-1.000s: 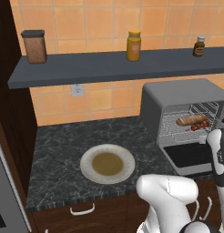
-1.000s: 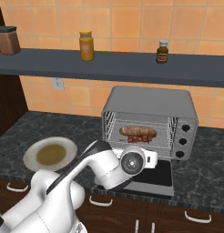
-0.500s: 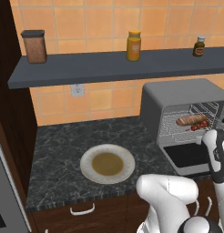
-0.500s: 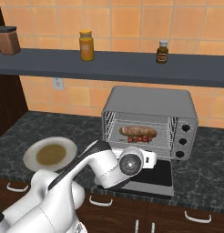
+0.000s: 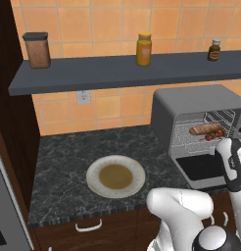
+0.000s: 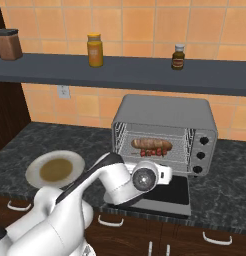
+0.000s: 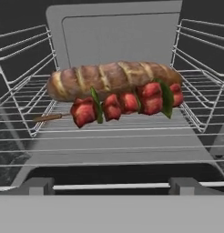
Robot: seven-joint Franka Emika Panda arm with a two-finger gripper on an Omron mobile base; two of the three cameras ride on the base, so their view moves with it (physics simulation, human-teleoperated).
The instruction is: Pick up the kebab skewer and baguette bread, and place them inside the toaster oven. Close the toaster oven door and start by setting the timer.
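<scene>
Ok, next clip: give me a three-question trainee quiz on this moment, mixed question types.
1. True or false: the baguette bread and the kebab skewer both lie on the wire rack inside the toaster oven.
2. The toaster oven door is: A) shut B) folded down open C) removed.
3. Fill in: the plate sits on the dark ______.

Key: 1 true; 2 B; 3 counter.
</scene>
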